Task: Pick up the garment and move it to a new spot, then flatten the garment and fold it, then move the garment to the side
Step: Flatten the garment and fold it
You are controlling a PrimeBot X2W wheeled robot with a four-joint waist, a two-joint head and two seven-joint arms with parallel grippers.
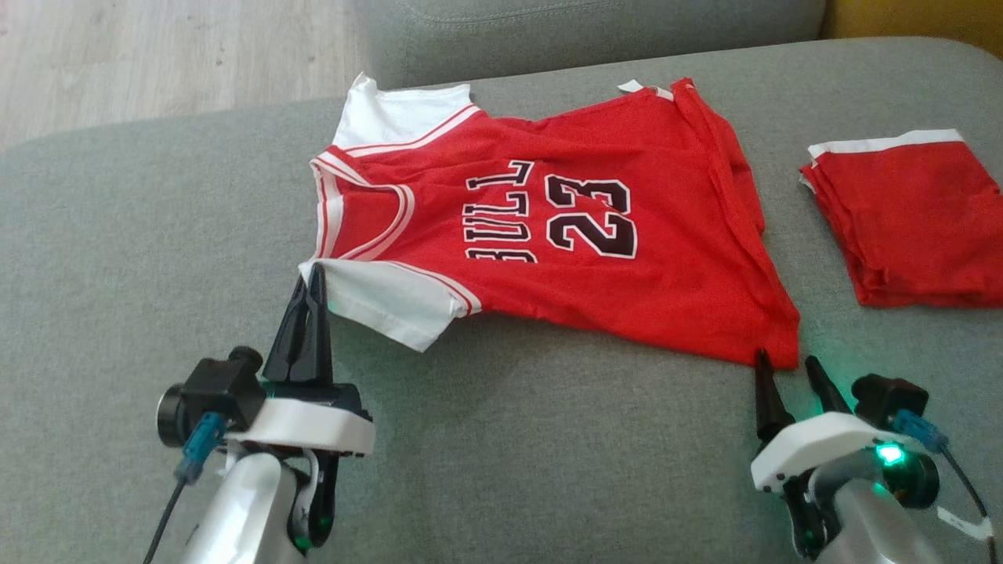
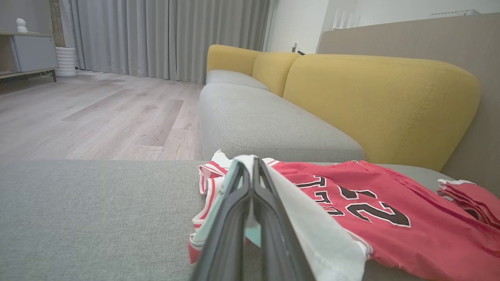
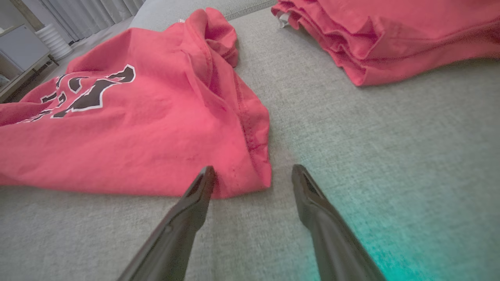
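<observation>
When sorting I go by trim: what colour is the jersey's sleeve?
The sleeve is white; head view shows it best.

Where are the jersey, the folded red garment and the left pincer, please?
jersey (image 1: pixel 682 266): head view, red front panel.
folded red garment (image 1: pixel 917 219): head view, top layer.
left pincer (image 1: pixel 316 274): head view, shut fingertips.

A red number-23 jersey (image 1: pixel 595 258) is laid on a grey cushion (image 1: pixel 117 258) — its white sleeve (image 1: pixel 392 301) pinched by the left gripper (image 1: pixel 316 272), its hem corner just beside the parted right gripper (image 1: pixel 786 360).
</observation>
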